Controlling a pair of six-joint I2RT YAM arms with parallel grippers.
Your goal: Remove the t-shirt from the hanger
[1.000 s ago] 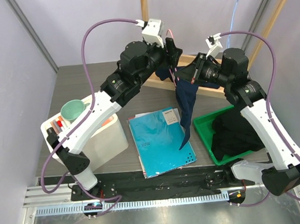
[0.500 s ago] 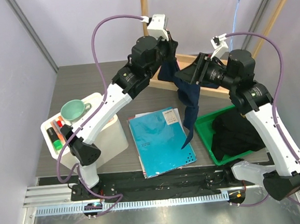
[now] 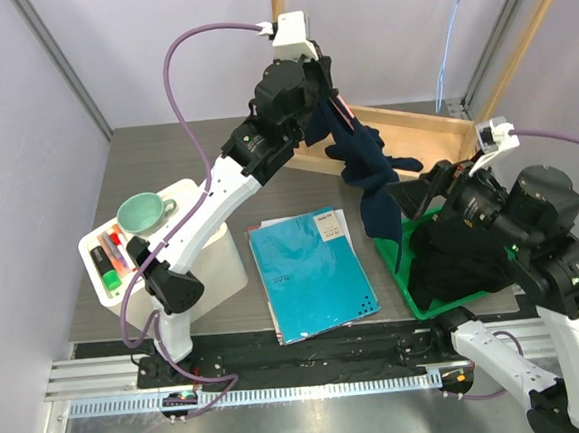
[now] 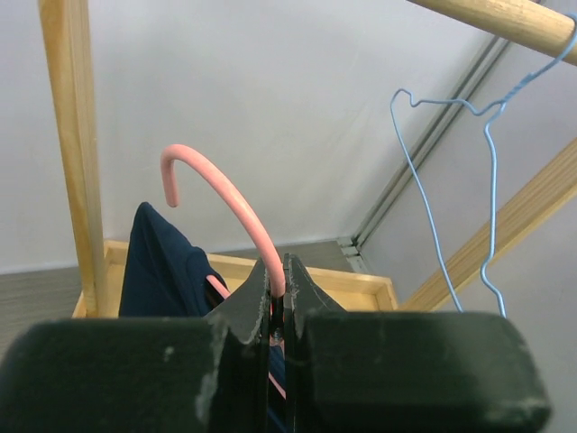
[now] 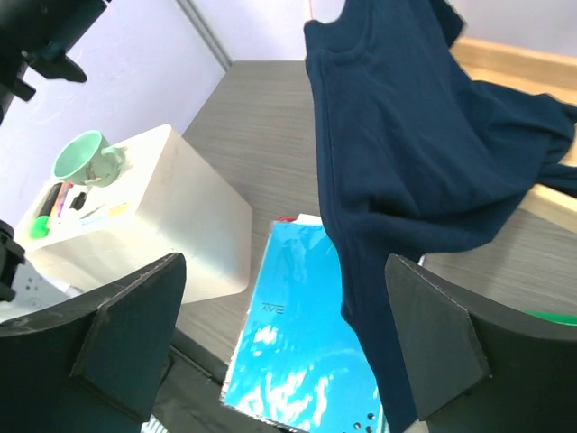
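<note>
The left pincer [image 4: 278, 281] is clamped shut on the stem of the pink hanger [image 4: 225, 188], holding it high above the surface [image 3: 165, 161] in front of the wooden rack [image 3: 418, 126]. The navy t-shirt [image 3: 364, 170] hangs bunched from the hanger, its lower end dangling over the left edge of the green bin [image 3: 388, 254], beside the blue notebook [image 3: 309, 275]. The right pincer [image 5: 281, 298] faces the t-shirt with its fingers [image 5: 126, 338] spread wide apart, gripping nothing. A blue wire hanger [image 4: 420, 194] hangs from the rack's top bar. A mint cup [image 3: 141, 210] sits on the white box [image 3: 213, 263] at the left
</note>
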